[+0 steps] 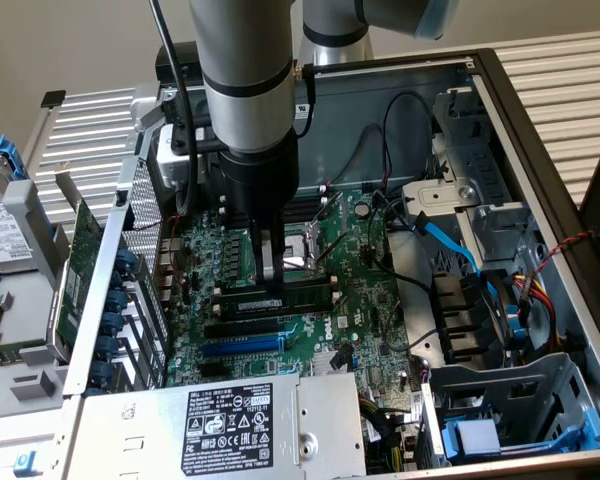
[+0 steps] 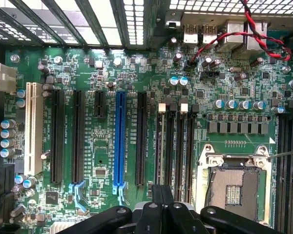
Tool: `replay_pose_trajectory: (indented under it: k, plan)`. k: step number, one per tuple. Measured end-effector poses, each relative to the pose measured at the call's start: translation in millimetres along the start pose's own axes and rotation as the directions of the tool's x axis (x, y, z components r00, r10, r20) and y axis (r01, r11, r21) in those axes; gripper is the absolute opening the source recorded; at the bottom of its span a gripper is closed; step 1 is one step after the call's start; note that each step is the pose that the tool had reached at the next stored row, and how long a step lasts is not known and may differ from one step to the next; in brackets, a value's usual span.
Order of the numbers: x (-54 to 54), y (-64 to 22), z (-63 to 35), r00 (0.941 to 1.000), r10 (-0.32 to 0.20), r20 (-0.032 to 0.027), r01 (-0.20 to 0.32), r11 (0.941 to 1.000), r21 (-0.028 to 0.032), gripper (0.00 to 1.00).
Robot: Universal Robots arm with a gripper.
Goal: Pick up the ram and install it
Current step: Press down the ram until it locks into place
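Ribbed metal tabletop (image 1: pixel 570 70) and a pale wall frame an open computer case (image 1: pixel 520 130) lying on its side, with the green motherboard (image 1: pixel 370 290) exposed inside. On that board the ram (image 1: pixel 280 297) sits on edge in one of the memory slots just beside the processor socket (image 1: pixel 305 255), a thin green stick with dark chips on its face; in the wrist view it shows as a narrow strip (image 2: pixel 161 146) in the first of the black memory slots (image 2: pixel 180 151) with white end clips. The gripper (image 1: pixel 272 285) stands straight above the stick with its fingers clenched together, the tips pressing on its upper edge near the middle of its length. Next to the memory slots run a blue expansion slot (image 2: pixel 119 141) and black ones, then a white slot (image 2: pixel 33 129). A blue data cable (image 1: pixel 450 240) crosses the case toward the drive cage (image 1: pixel 510 410), and a labelled power supply (image 1: pixel 230 425) lies along the near edge.
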State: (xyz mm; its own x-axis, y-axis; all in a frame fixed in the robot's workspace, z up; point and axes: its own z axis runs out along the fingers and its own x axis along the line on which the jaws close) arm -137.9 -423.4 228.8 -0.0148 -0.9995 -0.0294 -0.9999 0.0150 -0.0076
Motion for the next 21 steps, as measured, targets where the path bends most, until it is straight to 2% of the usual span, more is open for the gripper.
replay_pose_trajectory:
  k: [14,21]
  plan:
    - [0.0,0.2,1.9,1.0000,0.000,0.0011,0.000,1.0000,0.0003,0.11]
    - [-0.3,0.1,-7.9,1.0000,0.000,0.0008,0.000,1.0000,0.0002,0.11]
